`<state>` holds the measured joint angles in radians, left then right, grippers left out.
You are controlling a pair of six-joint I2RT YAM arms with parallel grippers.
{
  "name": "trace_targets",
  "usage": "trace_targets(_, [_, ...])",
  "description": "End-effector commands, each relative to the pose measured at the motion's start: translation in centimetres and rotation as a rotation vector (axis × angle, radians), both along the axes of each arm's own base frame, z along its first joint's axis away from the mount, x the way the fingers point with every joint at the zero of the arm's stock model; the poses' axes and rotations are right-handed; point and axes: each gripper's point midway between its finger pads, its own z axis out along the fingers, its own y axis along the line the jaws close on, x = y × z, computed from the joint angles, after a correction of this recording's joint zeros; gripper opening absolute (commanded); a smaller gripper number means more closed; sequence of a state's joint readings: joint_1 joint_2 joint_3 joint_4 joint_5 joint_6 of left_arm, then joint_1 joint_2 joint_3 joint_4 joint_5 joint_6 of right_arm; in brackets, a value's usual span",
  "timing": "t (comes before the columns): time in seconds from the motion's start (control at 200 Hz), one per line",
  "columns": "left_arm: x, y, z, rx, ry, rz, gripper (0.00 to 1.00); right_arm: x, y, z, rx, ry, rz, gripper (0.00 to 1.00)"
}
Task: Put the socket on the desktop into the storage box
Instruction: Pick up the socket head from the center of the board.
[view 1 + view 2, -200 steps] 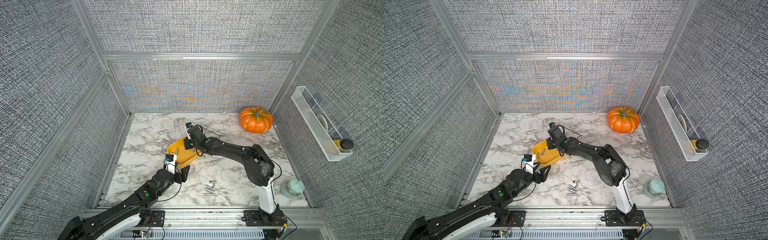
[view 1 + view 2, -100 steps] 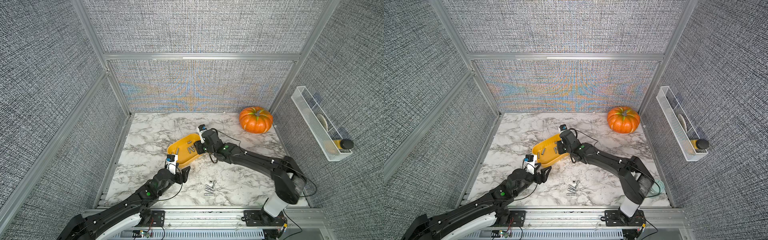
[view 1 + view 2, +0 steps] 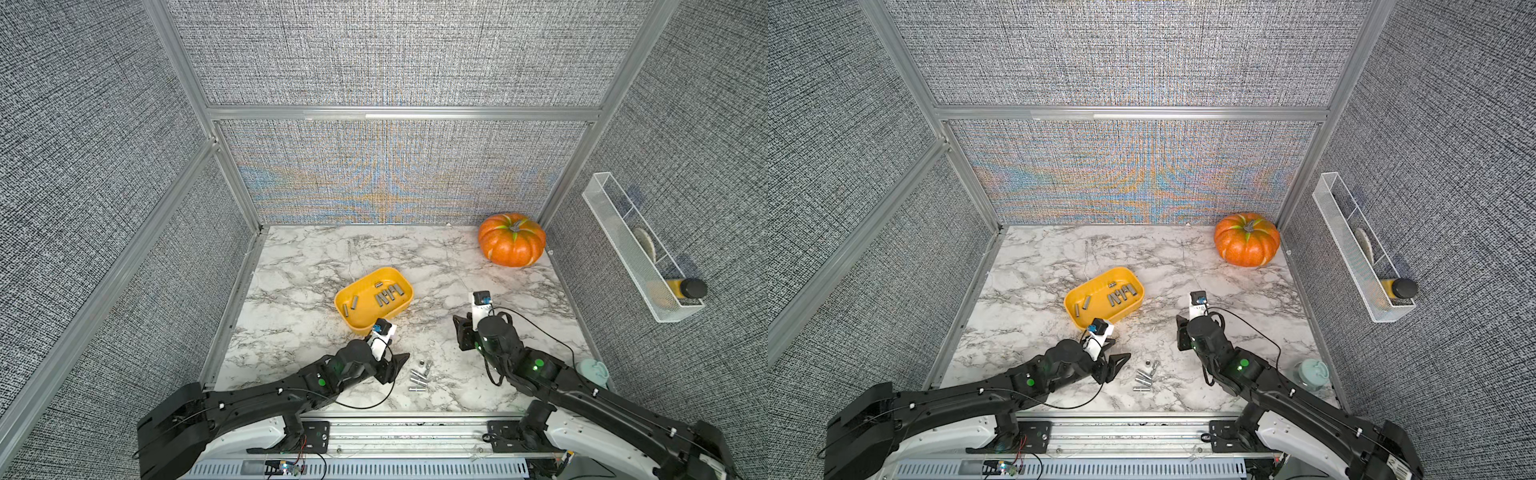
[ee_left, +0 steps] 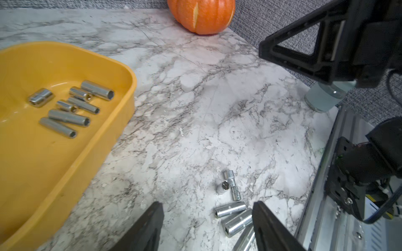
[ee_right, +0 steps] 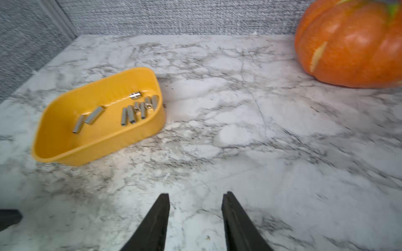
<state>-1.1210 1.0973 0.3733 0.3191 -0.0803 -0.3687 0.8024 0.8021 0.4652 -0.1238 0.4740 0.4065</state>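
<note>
Reaching for next socket: loose sockets (image 3: pixel 419 376) lower centre on worktop (image 3: pixel 316 257); more sockets (image 3: pixel 390 296) already in storage box (image 3: pixel 365 319), mid-frame; left jaws half open, empty, just beside cluster; right jaws part open, empty. Next: lower, close on one.

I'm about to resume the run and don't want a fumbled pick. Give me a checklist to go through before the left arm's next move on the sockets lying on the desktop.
1. The left claw is open and empty: ok.
2. The left claw is centred on one of the loose sockets: not ok; they lie nearer one finger.
3. The loose sockets are far enough apart for a single pick: not ok; several touch.
4. The right claw is open, empty and away from the sockets: ok.
5. The storage box sits flat on the desktop with room left: ok.
</note>
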Motion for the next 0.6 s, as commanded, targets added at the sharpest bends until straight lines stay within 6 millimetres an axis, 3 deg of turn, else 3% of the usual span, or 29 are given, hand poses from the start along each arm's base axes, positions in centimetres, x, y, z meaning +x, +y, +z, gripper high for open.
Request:
trace_targets(0.0, [-0.3,-2.3,0.1,0.034,-0.047,-0.054,0.64,0.4,-1.3,1.6,0.039,-0.084,-0.075,0.45])
trace_targets(0.155, [-0.9,-4.9,-1.4,0.125,-0.037,-0.116,0.57,0.1,-2.4,0.9,0.043,-0.088,-0.113,0.45])
trace_targets(0.35, [-1.0,-5.8,-3.1,0.171,-0.003,-0.137,0.47,0.0,-3.2,1.3,0.063,-0.111,-0.15,0.45])
trace_targets(0.596, [-1.1,-6.5,-5.5,0.263,0.04,-0.148,0.41,0.1,-3.2,1.1,0.047,-0.102,-0.158,0.45])
